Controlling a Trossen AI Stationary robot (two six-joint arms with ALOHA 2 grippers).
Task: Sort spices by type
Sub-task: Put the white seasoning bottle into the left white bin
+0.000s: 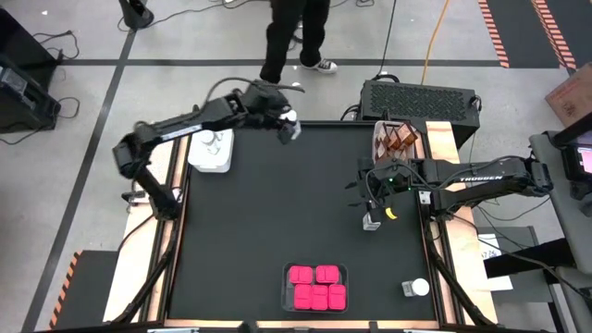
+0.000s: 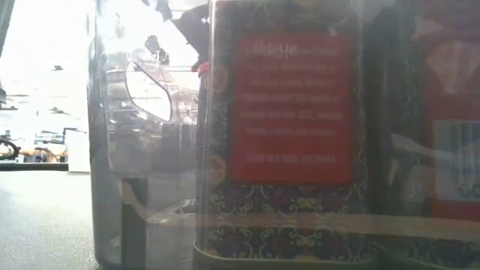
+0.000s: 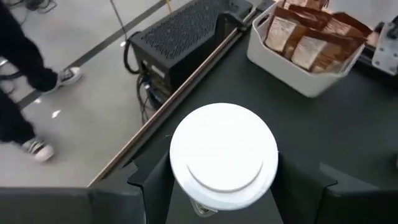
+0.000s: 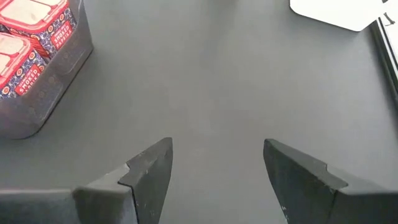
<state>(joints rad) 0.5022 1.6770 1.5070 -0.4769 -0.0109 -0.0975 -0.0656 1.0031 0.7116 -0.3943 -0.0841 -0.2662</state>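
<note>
Left gripper [image 1: 289,127] clamps a white-lidded jar [image 3: 224,154] at the table's far edge, presumably bound for the white tray [image 1: 211,151]; right gripper [image 4: 214,168] hangs wide, empty.

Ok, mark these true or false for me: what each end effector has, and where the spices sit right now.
1. The left end effector holds a white-lidded jar. True.
2. The right end effector grips a pink box. False: it is open and empty.
3. The pink boxes sit in a tray at the table's near edge. True.
4. The brown jars lie loose mid-table. False: they are in a white bin at the far right corner.
</note>
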